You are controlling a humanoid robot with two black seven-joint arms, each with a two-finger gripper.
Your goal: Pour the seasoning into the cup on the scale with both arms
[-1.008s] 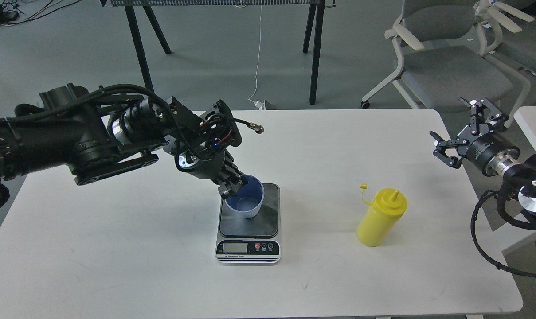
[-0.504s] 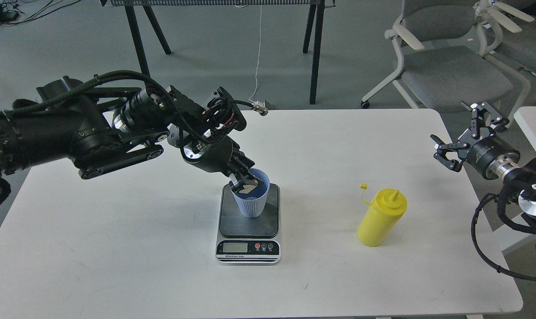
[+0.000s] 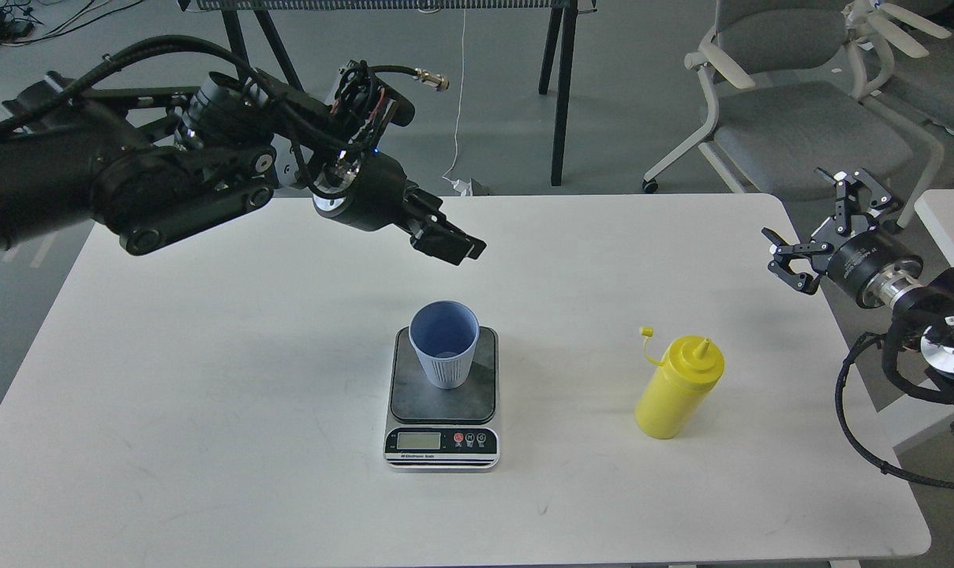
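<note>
From the head view, the cup (image 3: 443, 344) stands upright on the scale (image 3: 443, 398), near the middle of the table (image 3: 208, 394) toward its front edge. The left gripper (image 3: 450, 242) hangs above and behind the cup, holding nothing; I cannot tell how far its jaws are parted. The bottle (image 3: 678, 386) stands apart toward the right edge, its small cap hanging loose. The right gripper (image 3: 809, 241) hovers off the right edge, jaws wide and empty. The risks: a clumsy grasp could topple the tall bottle, or a swinging arm could knock the light cup off the scale.
</note>
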